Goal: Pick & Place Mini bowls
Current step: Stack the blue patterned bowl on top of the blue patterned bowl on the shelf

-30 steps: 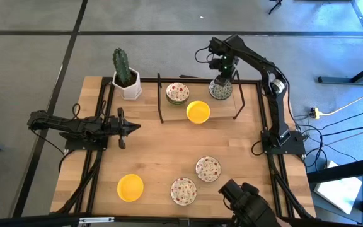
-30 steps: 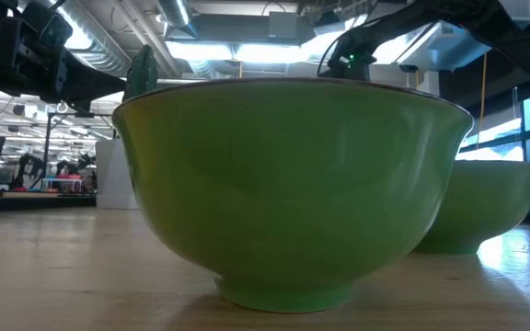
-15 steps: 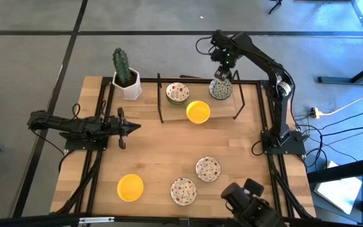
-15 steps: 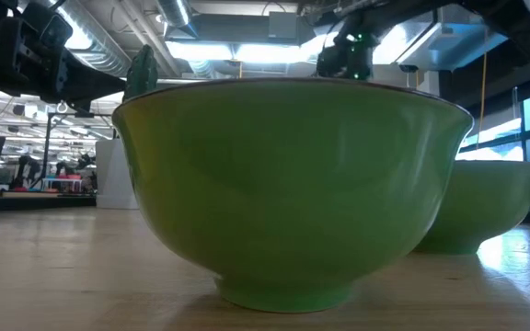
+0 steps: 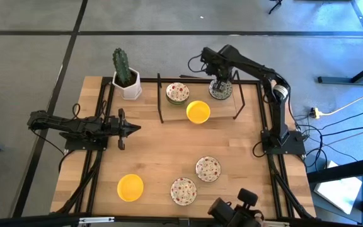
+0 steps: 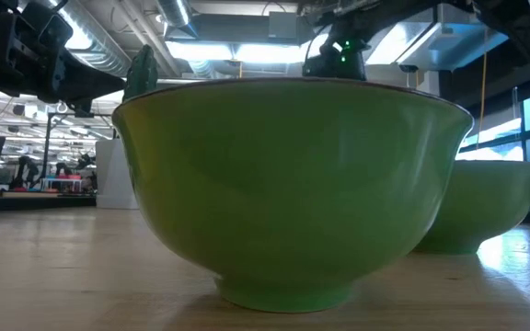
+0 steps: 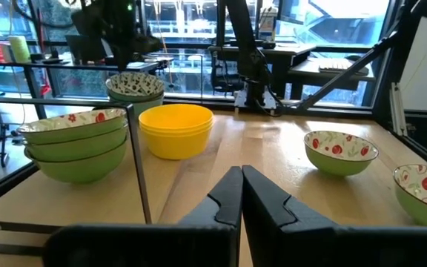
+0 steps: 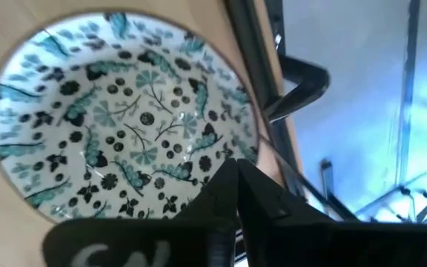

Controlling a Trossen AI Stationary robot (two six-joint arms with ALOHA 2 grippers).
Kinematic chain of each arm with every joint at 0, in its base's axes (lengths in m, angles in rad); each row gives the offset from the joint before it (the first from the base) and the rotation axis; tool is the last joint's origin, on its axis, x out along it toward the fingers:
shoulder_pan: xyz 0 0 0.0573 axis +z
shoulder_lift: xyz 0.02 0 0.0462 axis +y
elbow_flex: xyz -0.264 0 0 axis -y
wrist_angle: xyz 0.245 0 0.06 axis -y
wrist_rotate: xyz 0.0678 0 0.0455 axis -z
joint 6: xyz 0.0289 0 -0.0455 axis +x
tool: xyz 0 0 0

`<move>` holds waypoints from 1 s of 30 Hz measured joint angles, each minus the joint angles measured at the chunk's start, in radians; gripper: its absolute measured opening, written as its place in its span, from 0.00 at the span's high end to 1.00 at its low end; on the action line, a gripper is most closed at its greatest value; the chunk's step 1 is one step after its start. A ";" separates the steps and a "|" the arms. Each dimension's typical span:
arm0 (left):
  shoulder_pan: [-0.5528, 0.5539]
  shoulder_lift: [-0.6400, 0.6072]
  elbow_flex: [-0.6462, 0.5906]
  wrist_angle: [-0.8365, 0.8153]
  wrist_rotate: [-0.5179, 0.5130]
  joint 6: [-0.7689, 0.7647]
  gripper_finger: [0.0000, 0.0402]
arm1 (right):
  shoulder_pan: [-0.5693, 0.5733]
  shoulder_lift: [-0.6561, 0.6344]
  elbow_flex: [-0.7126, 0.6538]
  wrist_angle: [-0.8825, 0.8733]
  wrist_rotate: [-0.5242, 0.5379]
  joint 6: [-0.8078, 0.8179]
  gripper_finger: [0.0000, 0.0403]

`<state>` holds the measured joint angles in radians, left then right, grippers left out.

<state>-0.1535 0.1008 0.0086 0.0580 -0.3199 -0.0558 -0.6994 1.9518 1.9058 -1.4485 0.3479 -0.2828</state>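
We see our right claw (image 8: 236,172) pinched shut, holding nothing, above the round white bowl with green-grey flowers (image 8: 124,119). Our left claw (image 7: 241,180) is shut too.

1. The high view looks straight down on the whole surface (image 5: 232,145) from well above, taking in both arms and the floor around.
2. The low view sits at surface height, so near a green bowl (image 6: 293,184) that it fills most of the picture.
3. The left wrist view faces level across the surface toward the yellow bowl (image 7: 175,130), also seen from above.
4. The right wrist view looks closely down into the green-patterned bowl (image 8: 124,126), shared with the high view.
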 joint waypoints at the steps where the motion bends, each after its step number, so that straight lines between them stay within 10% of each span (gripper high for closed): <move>1: 0.000 0.000 0.000 0.000 0.000 -0.001 0.99 | 0.000 0.000 -0.017 0.006 0.003 0.006 0.99; 30: 0.000 0.000 0.000 0.000 -0.002 -0.002 0.99 | 0.003 -0.138 -0.078 0.106 0.024 0.041 0.99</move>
<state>-0.1535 0.1008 0.0086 0.0582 -0.3214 -0.0578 -0.6969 1.8141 1.8282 -1.3421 0.3717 -0.2418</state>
